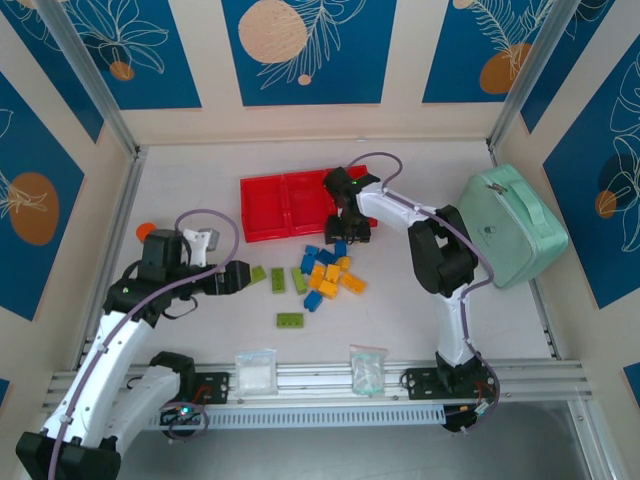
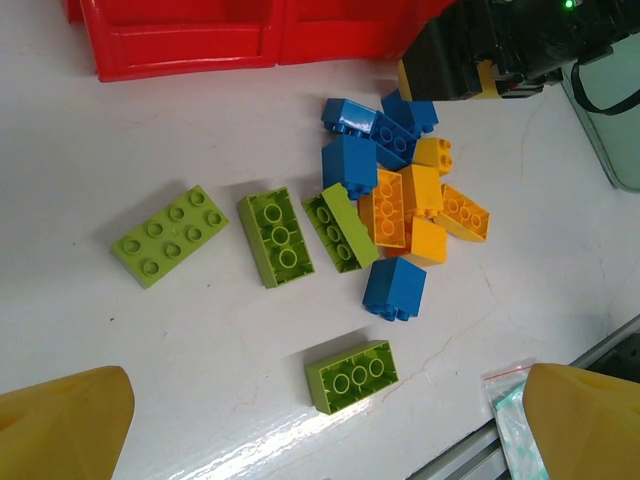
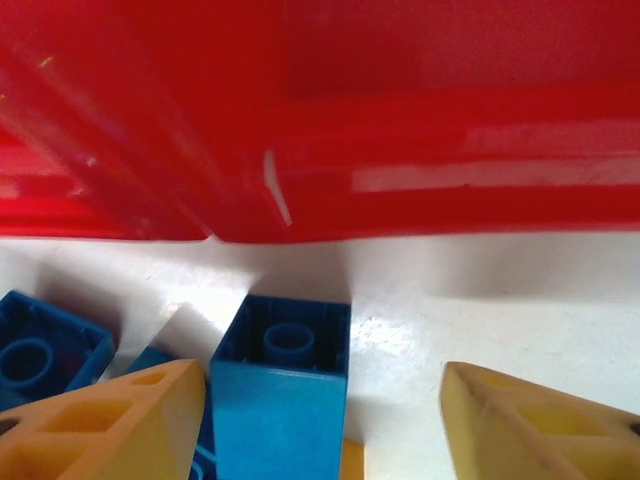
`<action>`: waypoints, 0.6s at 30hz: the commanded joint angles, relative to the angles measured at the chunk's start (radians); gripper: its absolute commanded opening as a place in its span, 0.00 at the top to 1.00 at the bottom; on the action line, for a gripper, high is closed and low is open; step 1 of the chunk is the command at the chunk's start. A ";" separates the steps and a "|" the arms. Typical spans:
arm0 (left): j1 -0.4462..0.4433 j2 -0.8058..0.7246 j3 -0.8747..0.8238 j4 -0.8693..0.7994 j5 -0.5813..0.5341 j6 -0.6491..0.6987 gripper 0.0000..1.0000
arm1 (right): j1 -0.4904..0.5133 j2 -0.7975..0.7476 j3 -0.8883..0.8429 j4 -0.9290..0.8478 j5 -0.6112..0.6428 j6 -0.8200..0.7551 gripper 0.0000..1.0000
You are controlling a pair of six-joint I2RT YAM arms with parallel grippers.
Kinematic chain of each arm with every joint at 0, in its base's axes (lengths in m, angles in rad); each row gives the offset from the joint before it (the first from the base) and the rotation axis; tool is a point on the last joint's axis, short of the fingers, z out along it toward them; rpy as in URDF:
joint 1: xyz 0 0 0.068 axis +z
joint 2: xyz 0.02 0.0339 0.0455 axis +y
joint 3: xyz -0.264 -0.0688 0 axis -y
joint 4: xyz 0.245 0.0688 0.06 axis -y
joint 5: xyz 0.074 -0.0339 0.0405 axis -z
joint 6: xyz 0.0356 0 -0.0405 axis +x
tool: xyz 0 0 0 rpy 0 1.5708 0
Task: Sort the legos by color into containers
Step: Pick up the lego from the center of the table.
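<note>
The legos [image 1: 325, 272] lie in a loose pile of blue, yellow-orange and lime green bricks just in front of the red containers [image 1: 268, 208]. My right gripper [image 1: 350, 232] is down at the pile's far edge, beside the tray. In the right wrist view its jaws [image 3: 320, 385] straddle a blue brick [image 3: 280, 395] lying on its side; the left finger [image 3: 110, 425] touches it and the right finger [image 3: 530, 430] stands apart from it. My left gripper [image 1: 238, 277] hovers open left of the pile, with nothing between its fingers [image 2: 70, 425].
A mint-green case [image 1: 510, 228] sits at the right wall. Two clear bags [image 1: 255, 370] [image 1: 367, 366] lie by the front rail. A round orange object lies at the left. A lone green brick [image 1: 290, 320] lies nearer the front.
</note>
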State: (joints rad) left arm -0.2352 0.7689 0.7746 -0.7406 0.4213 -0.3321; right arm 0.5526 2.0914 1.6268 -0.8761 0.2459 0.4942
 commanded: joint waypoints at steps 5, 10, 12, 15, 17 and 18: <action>-0.015 0.002 0.002 0.000 -0.003 0.010 0.01 | 0.031 0.051 0.041 -0.031 0.075 -0.026 0.47; -0.015 0.001 0.002 -0.001 -0.004 0.010 0.01 | 0.038 0.043 0.047 -0.045 0.073 -0.029 0.60; -0.015 0.002 0.002 -0.002 -0.006 0.010 0.01 | 0.045 0.019 0.053 -0.064 0.074 -0.033 0.67; -0.015 0.003 0.002 0.000 -0.006 0.010 0.01 | 0.076 -0.043 0.084 -0.101 0.094 -0.045 0.70; -0.015 0.001 0.002 0.000 -0.006 0.010 0.01 | 0.106 -0.089 0.127 -0.120 0.111 -0.061 0.71; -0.015 0.004 0.002 0.000 -0.007 0.010 0.01 | 0.117 -0.102 0.153 -0.129 0.114 -0.068 0.72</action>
State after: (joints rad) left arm -0.2390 0.7696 0.7746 -0.7406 0.4183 -0.3317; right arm 0.6258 2.0983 1.7000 -0.9581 0.3386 0.4541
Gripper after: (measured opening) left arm 0.994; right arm 0.320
